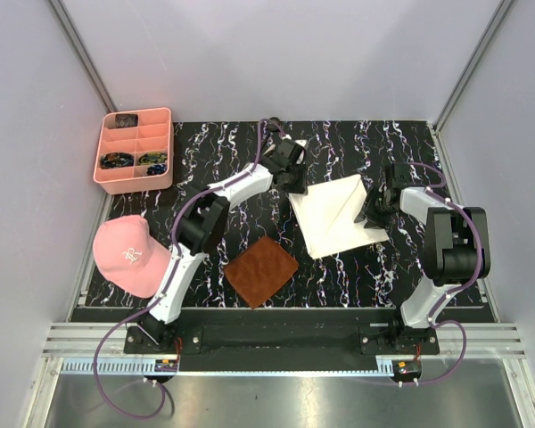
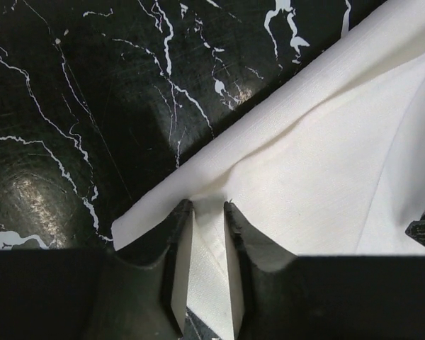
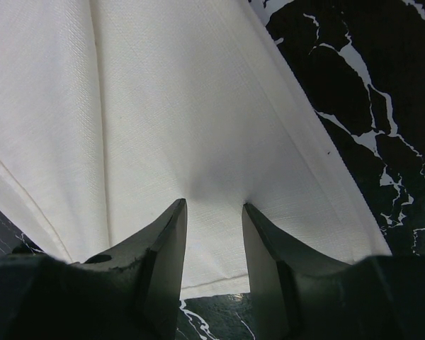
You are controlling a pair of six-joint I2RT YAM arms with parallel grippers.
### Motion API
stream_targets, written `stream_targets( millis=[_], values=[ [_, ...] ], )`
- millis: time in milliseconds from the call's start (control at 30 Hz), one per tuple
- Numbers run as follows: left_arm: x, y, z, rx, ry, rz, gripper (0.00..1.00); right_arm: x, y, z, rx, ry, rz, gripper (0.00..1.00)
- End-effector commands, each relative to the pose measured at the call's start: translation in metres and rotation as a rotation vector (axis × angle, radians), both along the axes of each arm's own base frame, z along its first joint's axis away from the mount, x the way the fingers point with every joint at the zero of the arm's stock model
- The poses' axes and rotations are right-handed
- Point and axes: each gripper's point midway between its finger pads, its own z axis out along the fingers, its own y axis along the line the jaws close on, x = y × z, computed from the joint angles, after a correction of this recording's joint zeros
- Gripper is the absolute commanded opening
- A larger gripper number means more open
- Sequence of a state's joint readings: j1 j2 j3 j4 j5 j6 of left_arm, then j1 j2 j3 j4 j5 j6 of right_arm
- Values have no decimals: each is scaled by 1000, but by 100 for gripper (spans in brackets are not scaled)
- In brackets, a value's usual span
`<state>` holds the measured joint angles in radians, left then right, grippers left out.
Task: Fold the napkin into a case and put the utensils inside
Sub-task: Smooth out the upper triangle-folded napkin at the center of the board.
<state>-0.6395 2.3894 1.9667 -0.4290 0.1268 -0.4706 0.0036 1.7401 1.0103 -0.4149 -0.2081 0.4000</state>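
Note:
The cream-white napkin (image 1: 333, 214) lies partly folded on the black marbled table, right of centre. My left gripper (image 1: 296, 178) is at its far left corner. In the left wrist view that gripper (image 2: 208, 207) is closing on a fold of the napkin (image 2: 326, 177), and the cloth puckers toward the fingertips. My right gripper (image 1: 372, 214) is at the napkin's right edge. In the right wrist view it (image 3: 214, 205) stands open, its tips pressed down on the napkin (image 3: 163, 106), which dimples between them. No folded case shows, and I cannot make out the utensils.
A brown textured mat (image 1: 261, 270) lies near the front, between the arms. A pink compartment tray (image 1: 135, 150) with small items stands at the back left. A pink cap (image 1: 125, 254) rests at the left edge. Grey walls close in the table.

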Motion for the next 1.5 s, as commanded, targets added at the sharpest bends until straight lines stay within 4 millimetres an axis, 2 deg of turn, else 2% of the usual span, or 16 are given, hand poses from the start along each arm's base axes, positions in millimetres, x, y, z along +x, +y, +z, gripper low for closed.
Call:
stream_targets(
  millis=[0, 100, 200, 233, 300, 333, 400, 433, 567, 933, 1067, 1167, 1233, 1300, 1400, 1467],
  values=[
    [14, -9, 20, -46, -47, 10, 19, -8, -1, -10, -14, 21, 19, 46],
    [14, -7, 25, -39, -57, 8, 7, -8, -1, -9, -14, 20, 17, 46],
    [12, -2, 30, -30, -57, 13, 0, -8, -2, -10, -17, 23, 16, 46],
    [12, 0, 36, -33, -61, 21, 0, -8, -2, -10, -19, 23, 15, 46],
    [6, 4, 34, -29, -44, 26, 0, -7, -3, -10, -19, 21, 12, 46],
    [5, 5, 41, -32, -51, 33, 0, -7, -2, -9, -19, 19, 12, 46],
    [-1, 12, 36, -23, -29, 49, 0, -6, -2, -8, -21, 16, 13, 46],
    [-2, 13, 44, -30, -41, 53, 0, -6, -3, -9, -21, 18, 11, 46],
    [-6, 19, 48, -28, -41, 65, 0, -6, -3, -12, -21, 25, 11, 46],
    [-6, 30, 43, -11, -31, 82, 0, -1, 1, -8, -1, 18, 12, 46],
    [-3, 35, 37, -17, -11, 91, 0, 7, 6, 4, 25, -16, 19, 47],
    [-4, 34, 30, -18, 2, 84, 0, 20, 12, 23, 62, -67, 22, 48],
    [-4, 32, 27, -22, 11, 82, 0, 23, 20, 32, 104, -82, 40, 49],
    [-5, 30, 26, -26, 12, 74, 0, 24, 38, 41, 149, -98, 88, 50],
    [-4, 31, 25, -25, 10, 79, 0, 20, 86, 55, 247, -124, 196, 51],
    [-3, 31, 25, -28, 8, 78, 0, 6, 124, 60, 343, -107, 271, 51]
  ],
)
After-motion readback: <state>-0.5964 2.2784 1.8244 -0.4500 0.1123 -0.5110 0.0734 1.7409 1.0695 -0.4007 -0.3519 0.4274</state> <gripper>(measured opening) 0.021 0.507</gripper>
